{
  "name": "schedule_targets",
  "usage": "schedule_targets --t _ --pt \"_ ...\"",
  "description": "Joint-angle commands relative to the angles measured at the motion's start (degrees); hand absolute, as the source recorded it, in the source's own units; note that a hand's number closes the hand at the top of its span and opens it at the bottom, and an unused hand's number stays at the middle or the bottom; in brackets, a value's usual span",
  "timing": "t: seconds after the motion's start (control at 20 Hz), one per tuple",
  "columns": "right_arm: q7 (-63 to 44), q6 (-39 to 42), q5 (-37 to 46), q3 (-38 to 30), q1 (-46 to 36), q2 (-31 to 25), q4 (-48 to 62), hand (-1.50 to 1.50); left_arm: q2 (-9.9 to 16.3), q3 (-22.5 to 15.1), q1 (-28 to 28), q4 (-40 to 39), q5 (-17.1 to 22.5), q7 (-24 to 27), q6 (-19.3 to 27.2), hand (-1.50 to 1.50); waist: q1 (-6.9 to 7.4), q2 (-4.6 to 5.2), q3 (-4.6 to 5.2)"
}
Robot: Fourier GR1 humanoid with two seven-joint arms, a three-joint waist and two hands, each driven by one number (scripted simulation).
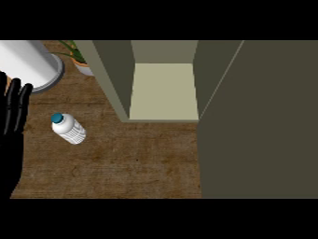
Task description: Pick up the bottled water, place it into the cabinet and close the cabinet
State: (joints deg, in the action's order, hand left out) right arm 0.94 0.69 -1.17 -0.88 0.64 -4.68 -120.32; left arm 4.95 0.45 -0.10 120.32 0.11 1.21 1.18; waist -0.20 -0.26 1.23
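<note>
**A:** Where is your bottled water (68, 129) right now?

**B:** You have it lying on the wooden table (120, 163), left of centre, white with a blue-green cap. Nothing is touching it.

**A:** And the hands?

**B:** Your left hand (3, 116) shows at the view's left edge, fingers straight and pointing up, released and grasping nothing. It sits just beside the bottle, to its left, with a gap between them. Your right hand does not show at all.

**A:** What about the cabinet?

**B:** Your cabinet (165, 88) is open. You can look straight into its pale inner shelf, up and to the right of the bottle. Its dark door (271, 121) is swung out and fills the right side of the view.

**A:** Anything else on the table?

**B:** Behind your left hand there is a large white cylinder (24, 63) on a round grey base, and next to it a potted plant (79, 58) tucked against the cabinet's left wall.
</note>
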Motion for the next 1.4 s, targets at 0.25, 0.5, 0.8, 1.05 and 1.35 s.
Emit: schedule_targets --t 0.25,0.5,0.8,1.05,1.35 --pt "-4.2 2.8 -5.0 -1.3 1.4 -1.7 -8.7 -1.5 9.2 17.0 -4.7 -7.8 11.0 0.8 -5.4 -1.5 0.07 0.25 -1.19" --pt "-13.5 5.9 -10.8 5.0 15.4 -0.7 -13.5 -1.5 4.8 12.1 -1.2 -5.0 13.1 -15.6 -0.9 -1.5 -0.24 0.01 -1.25" --pt "-13.9 6.3 -8.9 10.2 25.1 1.5 -22.1 -1.5 2.2 10.5 3.4 -1.0 11.4 -14.7 -0.4 -1.5 -0.05 0.11 -1.24" --pt "-14.0 7.4 -8.4 10.3 27.7 0.6 -24.5 -1.5 -0.1 7.9 9.1 2.0 7.1 -15.1 0.5 -1.5 -0.01 0.09 -1.24" --pt "-10.7 9.1 -7.1 13.5 33.8 0.7 -25.9 -1.5 -1.9 6.8 7.5 -5.3 2.8 -10.7 2.0 -1.5 -0.54 0.11 -1.22"
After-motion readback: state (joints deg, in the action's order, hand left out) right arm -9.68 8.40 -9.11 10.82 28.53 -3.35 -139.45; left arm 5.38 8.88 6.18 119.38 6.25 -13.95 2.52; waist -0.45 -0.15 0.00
